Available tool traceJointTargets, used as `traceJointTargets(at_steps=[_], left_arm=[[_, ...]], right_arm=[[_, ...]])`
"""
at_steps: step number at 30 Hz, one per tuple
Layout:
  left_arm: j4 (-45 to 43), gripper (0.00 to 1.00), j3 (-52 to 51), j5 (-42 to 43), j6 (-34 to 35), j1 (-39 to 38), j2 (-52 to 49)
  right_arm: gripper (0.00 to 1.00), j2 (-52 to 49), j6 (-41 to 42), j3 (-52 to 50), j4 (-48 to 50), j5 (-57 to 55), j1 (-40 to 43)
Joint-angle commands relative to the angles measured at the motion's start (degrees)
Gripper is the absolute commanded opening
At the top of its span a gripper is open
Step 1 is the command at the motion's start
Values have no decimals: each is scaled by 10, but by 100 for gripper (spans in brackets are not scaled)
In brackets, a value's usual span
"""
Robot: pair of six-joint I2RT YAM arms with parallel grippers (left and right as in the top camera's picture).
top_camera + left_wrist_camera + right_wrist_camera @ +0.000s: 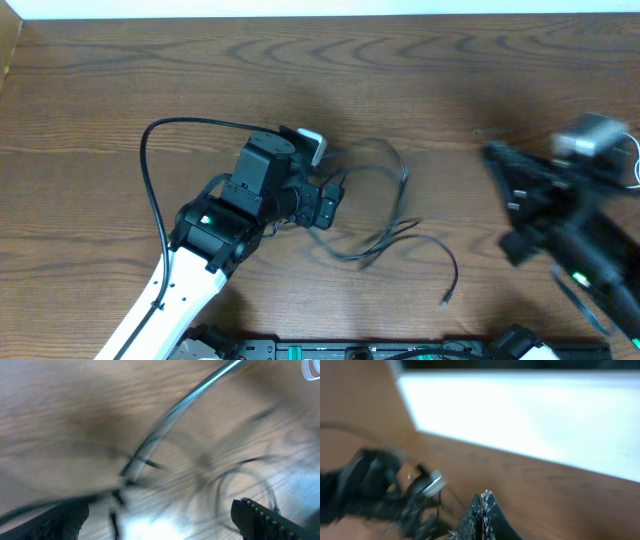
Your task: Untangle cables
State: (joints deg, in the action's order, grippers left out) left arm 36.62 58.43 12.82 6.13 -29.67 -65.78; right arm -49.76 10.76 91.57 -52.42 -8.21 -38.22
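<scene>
Several thin black cables (390,237) cross just under our left gripper (160,527), its jaws spread. We judge them light, limp and springy, best pinched on one strand beside the crossing. Only the overhead shows the whole tangle at centre frame. At far right, the right gripper (482,515) has its jaws pressed together.

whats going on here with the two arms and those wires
A loose tangle of thin black cables lies on the wooden table. The left tool hangs wide open right over the tangle, gripping nothing. The right tool is shut, with nothing visibly in it, off to the right and clear of the tangle. Both wrist views are blurred, so I cannot tell how the strands cross.
</scene>
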Motion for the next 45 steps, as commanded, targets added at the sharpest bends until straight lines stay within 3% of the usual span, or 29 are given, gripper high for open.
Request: traceJointTargets(at_steps=[1, 5, 9, 12, 16, 24, 28, 30, 33, 45], left_arm=[[18, 96, 5, -35, -13, 2, 3], [28, 96, 5, -28, -14, 2, 3], [17, 97, 5, 47, -14, 2, 3], [16, 97, 5, 73, -14, 2, 4], [21, 96, 5, 8, -13, 2, 18], [62, 90, 25, -104, 13, 35, 145], [107, 90, 26, -148, 17, 48, 237], [128, 90, 26, -159, 17, 49, 280], [160, 90, 26, -159, 28, 49, 341], [255, 90, 22, -159, 52, 49, 392]], right_arm=[[1, 31, 33, 6, 3, -157, 0], [1, 39, 38, 6, -5, -165, 0], [3, 19, 47, 3, -45, -139, 0], [30, -12, 58, -7, -80, -121, 0], [73, -70, 57, -39, -117, -87, 0], [93, -230, 60, -100, -128, -34, 0], [93, -309, 59, -100, -97, 55, 0], [99, -345, 59, -100, -72, 120, 0], [99, -399, 63, -100, -33, 177, 0], [99, -536, 519, -100, -23, 178, -5]])
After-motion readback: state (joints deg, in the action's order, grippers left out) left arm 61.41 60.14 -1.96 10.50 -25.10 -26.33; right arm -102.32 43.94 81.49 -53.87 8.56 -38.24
